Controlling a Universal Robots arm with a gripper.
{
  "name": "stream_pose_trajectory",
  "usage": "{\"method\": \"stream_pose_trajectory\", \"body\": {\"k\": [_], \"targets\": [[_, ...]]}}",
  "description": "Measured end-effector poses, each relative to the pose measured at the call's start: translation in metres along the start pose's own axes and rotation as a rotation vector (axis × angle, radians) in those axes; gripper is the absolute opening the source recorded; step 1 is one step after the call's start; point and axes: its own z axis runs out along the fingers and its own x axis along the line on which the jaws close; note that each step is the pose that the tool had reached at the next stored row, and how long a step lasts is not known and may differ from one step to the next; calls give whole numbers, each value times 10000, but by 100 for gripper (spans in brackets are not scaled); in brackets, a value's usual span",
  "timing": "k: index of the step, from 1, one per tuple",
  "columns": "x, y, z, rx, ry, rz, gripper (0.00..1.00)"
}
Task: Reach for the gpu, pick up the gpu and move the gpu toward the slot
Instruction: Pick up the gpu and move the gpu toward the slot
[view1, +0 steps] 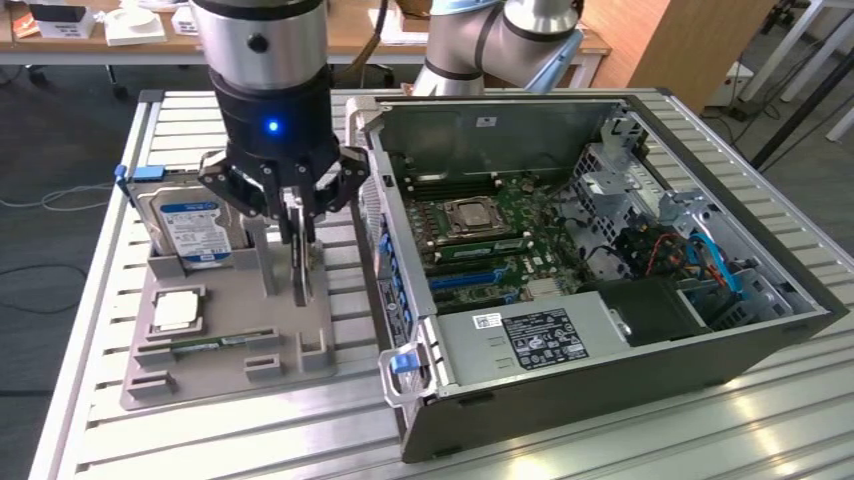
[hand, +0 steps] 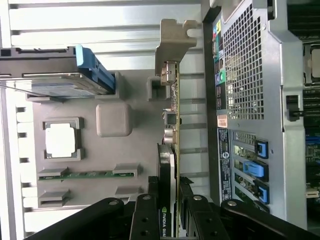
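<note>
The gpu (view1: 303, 272) stands on edge in the grey holder tray (view1: 220, 375), a thin green card with a silver end bracket (hand: 173, 42). My gripper (view1: 296, 215) comes straight down over it. In the wrist view the card's edge (hand: 173, 100) and its black cooler run between my black fingers (hand: 148, 210), which press on both faces, so my gripper (hand: 169, 186) is shut on the gpu. Whether the card has left the tray I cannot tell. The blue slots (view1: 470, 280) lie on the motherboard inside the open computer case (view1: 601, 350), to the exterior view's right of the tray.
A blue-labelled hard drive (view1: 194, 225) stands upright in the tray to the exterior view's left of the gpu. A square CPU chip (view1: 178, 312) and a RAM stick (view1: 200, 345) lie in front. The case's rear wall (hand: 245, 100) rises close beside the card.
</note>
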Motion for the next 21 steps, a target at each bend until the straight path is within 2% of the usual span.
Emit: {"method": "stream_pose_trajectory", "body": {"k": [13, 14, 17, 19, 21], "targets": [[-13, 24, -510, 0, 0, -12, 27], [-15, 28, -593, 1, 2, -13, 27], [-19, 35, -750, 0, 1, -13, 27], [-23, 42, -905, 0, 0, -14, 27], [-25, 46, -980, 0, 1, -14, 27]]}}
